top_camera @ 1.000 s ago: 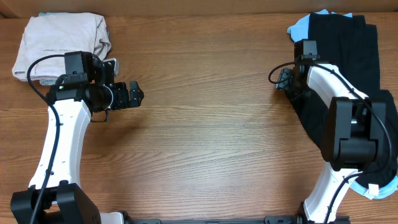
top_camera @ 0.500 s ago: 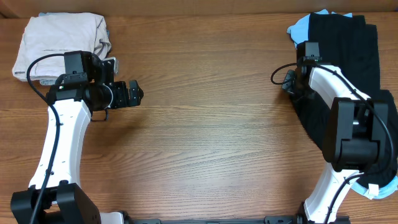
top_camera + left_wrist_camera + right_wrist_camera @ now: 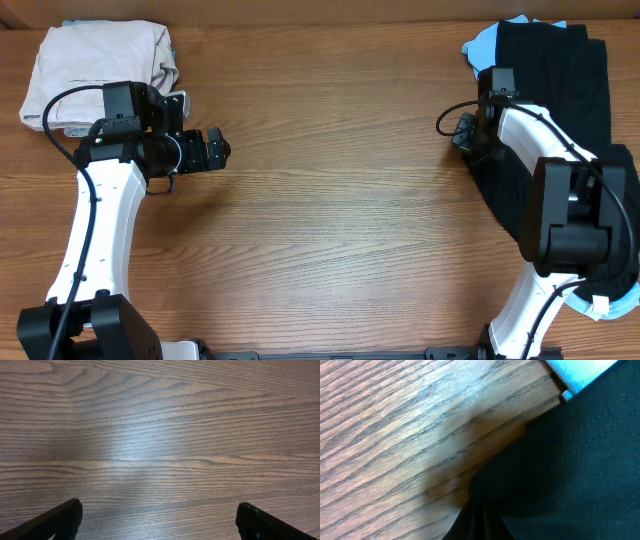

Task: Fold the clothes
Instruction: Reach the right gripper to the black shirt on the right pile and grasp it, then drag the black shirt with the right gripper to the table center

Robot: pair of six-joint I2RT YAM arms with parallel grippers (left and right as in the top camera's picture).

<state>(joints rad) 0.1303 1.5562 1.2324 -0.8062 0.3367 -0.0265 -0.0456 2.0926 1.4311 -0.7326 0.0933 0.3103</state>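
Observation:
A black T-shirt (image 3: 560, 70) lies spread at the table's right side, on top of a light blue T-shirt (image 3: 482, 42) that shows at the far corner. My right gripper (image 3: 463, 132) sits at the black shirt's left edge, shut on a pinch of that fabric. In the right wrist view the black T-shirt (image 3: 570, 460) bunches up into the closed gripper (image 3: 482, 515), with the light blue T-shirt (image 3: 580, 372) showing at the top. My left gripper (image 3: 222, 150) hovers open over bare wood at the left. Its fingers (image 3: 65, 517) stand wide apart around nothing.
Folded beige trousers (image 3: 95, 60) rest at the far left corner behind the left arm. More light blue cloth with a white tag (image 3: 610, 300) lies at the near right by the right arm's base. The wooden table (image 3: 340, 200) stretches between the two arms.
The right gripper has shut on the black shirt's left edge and shifted slightly toward the shirt. The left arm has not moved.

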